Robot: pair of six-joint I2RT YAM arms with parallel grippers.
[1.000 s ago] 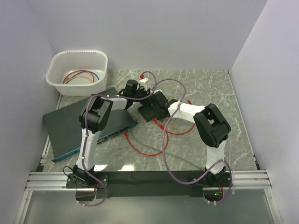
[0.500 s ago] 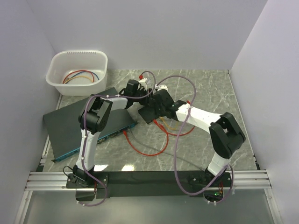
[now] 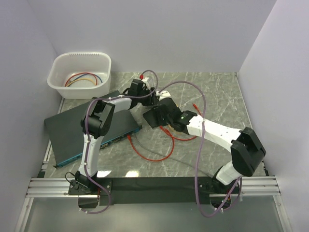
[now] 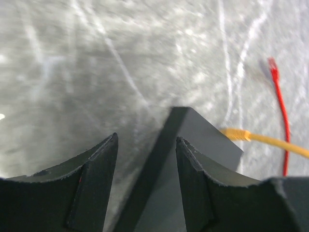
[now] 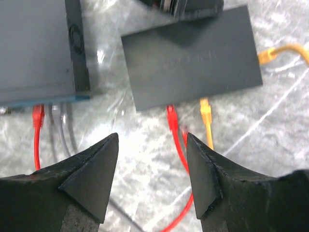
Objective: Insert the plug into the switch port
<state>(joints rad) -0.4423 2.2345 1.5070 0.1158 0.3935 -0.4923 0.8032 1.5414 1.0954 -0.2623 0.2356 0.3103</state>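
I judge nothing done yet: my left gripper point(image 4: 147, 179) and right gripper point(image 5: 149, 179) are spread and empty, and the plug point(image 5: 172, 115) sits against the small black box point(image 5: 193, 58) mid-frame, apart from the switch port point(image 5: 72, 98) at left.

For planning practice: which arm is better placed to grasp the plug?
Right. The right pincer, open, frames the red plug by the small black box; the left pincer hangs over the box's corner.

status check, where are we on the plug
Left gripper open, empty; right gripper open, empty. Plug loose on table, ungripped. Small black box beneath both grippers.
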